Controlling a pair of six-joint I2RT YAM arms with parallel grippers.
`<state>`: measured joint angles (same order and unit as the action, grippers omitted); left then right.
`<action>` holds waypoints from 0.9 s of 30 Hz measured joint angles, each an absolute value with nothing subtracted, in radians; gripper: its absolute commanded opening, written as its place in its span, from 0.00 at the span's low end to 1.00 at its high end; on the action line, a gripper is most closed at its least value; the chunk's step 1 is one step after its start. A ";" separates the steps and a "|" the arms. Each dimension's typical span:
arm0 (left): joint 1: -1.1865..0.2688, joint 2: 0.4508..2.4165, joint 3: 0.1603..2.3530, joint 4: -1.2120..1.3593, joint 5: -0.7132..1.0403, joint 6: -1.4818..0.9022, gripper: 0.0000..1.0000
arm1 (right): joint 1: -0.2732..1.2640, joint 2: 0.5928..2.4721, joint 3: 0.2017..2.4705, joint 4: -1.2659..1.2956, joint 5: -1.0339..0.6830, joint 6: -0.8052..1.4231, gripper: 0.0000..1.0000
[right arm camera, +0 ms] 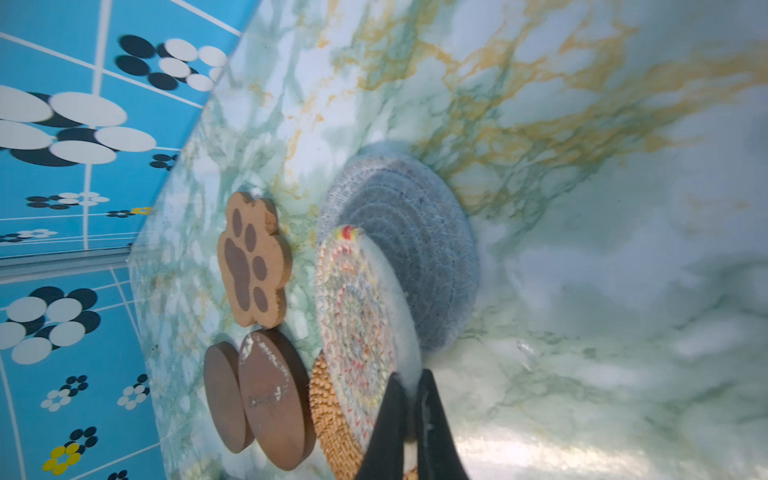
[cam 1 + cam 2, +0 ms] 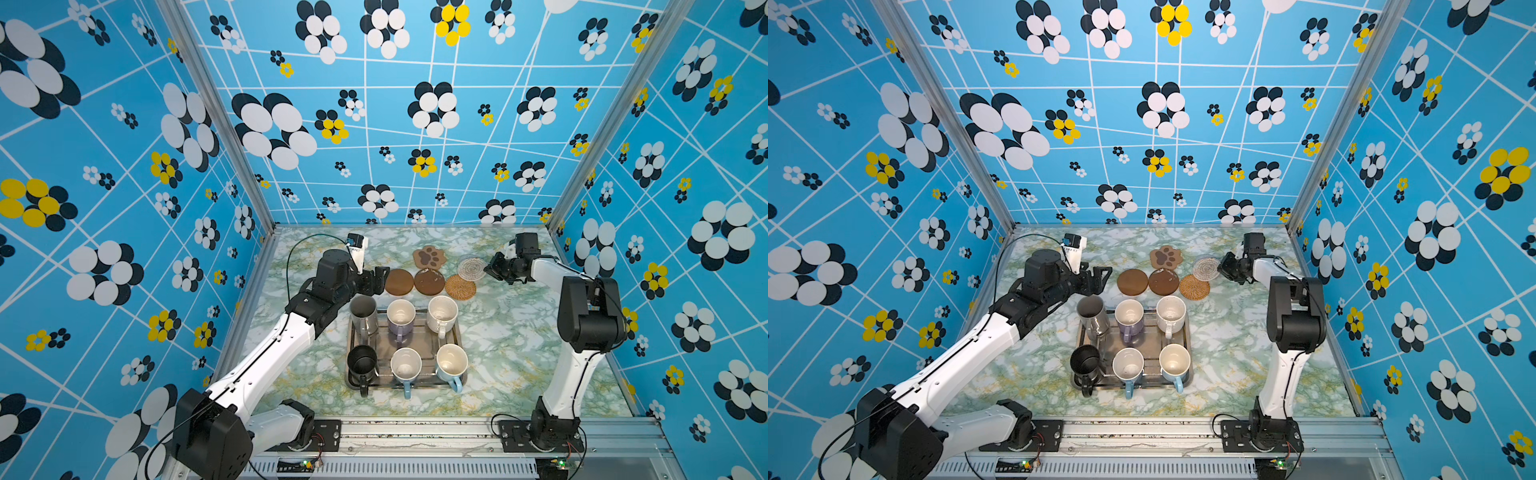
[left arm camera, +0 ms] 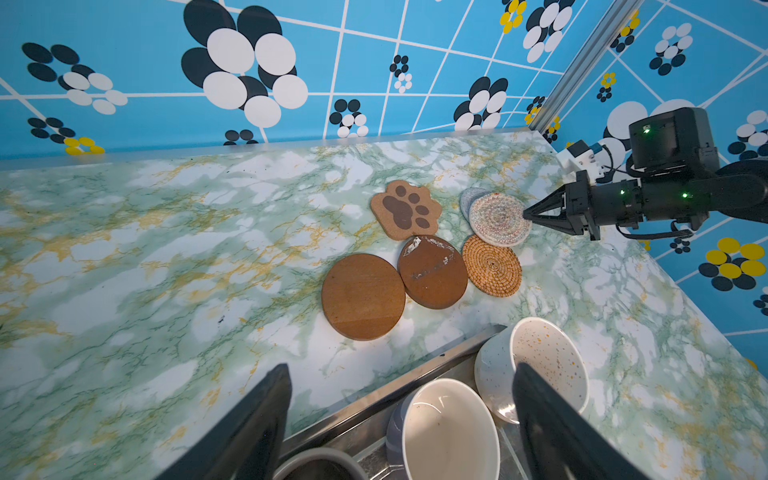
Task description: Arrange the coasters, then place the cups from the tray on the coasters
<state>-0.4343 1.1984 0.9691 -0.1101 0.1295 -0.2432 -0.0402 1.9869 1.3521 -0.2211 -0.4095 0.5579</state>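
My right pincer (image 1: pixel 409 376) is clamped flat on the rim of the pale colour-flecked woven round coaster (image 1: pixel 353 307). That coaster is tilted, its white underside showing. It leans over the grey-blue woven round coaster (image 1: pixel 415 232) and overlaps the edge of the round rattan coaster (image 1: pixel 332 419). In both top views this pincer (image 2: pixel 490 268) comes in low from the right, near the far right corner of the green-veined marble surface (image 2: pixel 511 345).

Just left of it lie the scuffed dark brown round disc (image 2: pixel 429 281) and the plain brown round disc (image 2: pixel 399 281), touching each other. The brown paw-print coaster (image 2: pixel 429 257) sits behind them. A faint mark on the scuffed disc is too blurred to read.

My left pincer (image 2: pixel 376 280) hangs wide apart and holds nothing. It is just beside the plain disc and above the far left corner of the silvery rectangular metal tray (image 2: pixel 432 384).

All six cups stand in the tray: tall grey steel cup (image 2: pixel 363 316), lavender mug (image 2: pixel 401 318), speckled cream mug (image 2: pixel 442 316), black mug (image 2: pixel 361 363) and two light blue mugs (image 2: pixel 406 365) (image 2: pixel 451 361).

Open surface runs left of the discs toward the far wall, and between the tray and the right arm.
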 measured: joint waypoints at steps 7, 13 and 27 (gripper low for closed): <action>-0.435 1.198 0.969 -0.110 0.126 -0.244 0.85 | -0.078 1.877 1.329 -0.211 -0.430 0.558 0.00; -0.435 1.198 0.969 -0.110 0.126 -0.244 0.85 | -0.163 1.809 1.269 -0.213 -0.428 0.554 0.00; -0.441 1.198 0.969 -0.109 0.126 -0.244 0.85 | -0.273 1.810 1.202 -0.259 -0.371 0.503 0.00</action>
